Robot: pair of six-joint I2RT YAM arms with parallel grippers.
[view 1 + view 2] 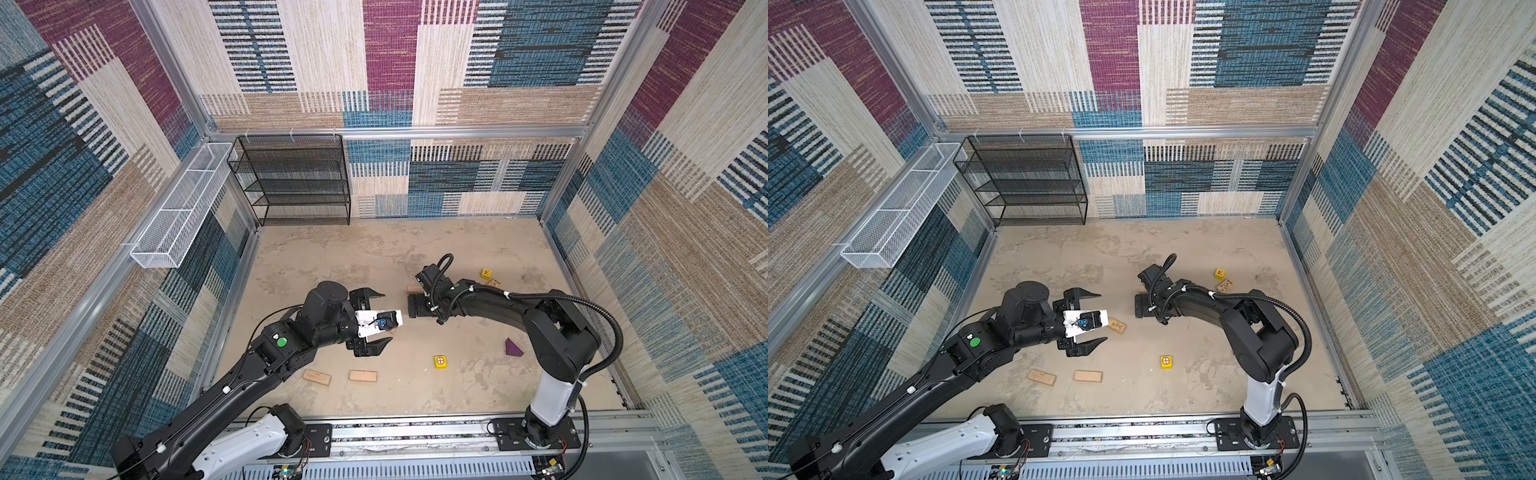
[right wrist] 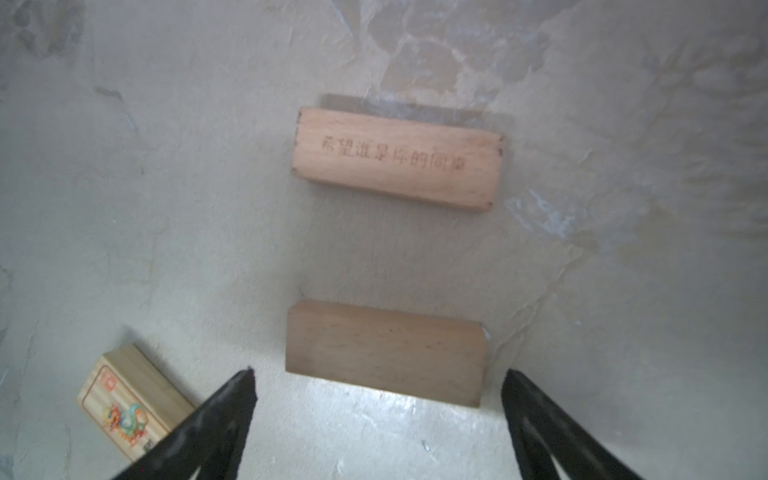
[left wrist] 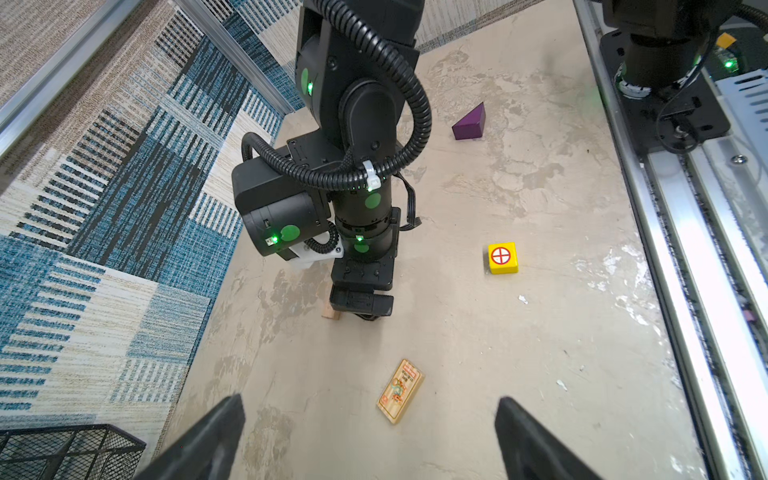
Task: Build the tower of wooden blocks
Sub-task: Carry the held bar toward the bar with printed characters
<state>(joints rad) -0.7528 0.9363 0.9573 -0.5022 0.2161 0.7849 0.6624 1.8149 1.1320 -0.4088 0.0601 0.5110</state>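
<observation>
Wood blocks on the counter (image 1: 374, 249), each lying singly, none stacked. In the right wrist view you see a plain plank (image 2: 384, 353) lying flat at the tips of the right pincer (image 2: 379, 374), whose jaws stand wide on either side of it without touching. A character-marked plank (image 2: 397, 160) lies parallel beyond it, apart, and a dragon-print plank (image 2: 133, 399) lies off to one side. In the left wrist view you find that same dragon-print plank ahead of the left pincer (image 3: 370, 400), likewise spread wide and empty. In a top view, a printed front plank (image 1: 317, 377) and a bare front plank (image 1: 363, 376) lie end to end, near but apart. To their right sit a crossed yellow cube (image 1: 441, 361) and the purple wedge (image 1: 513, 348). Farther back, a lettered yellow cube (image 1: 486, 273) sits just beside a small printed plank (image 1: 494, 283).
</observation>
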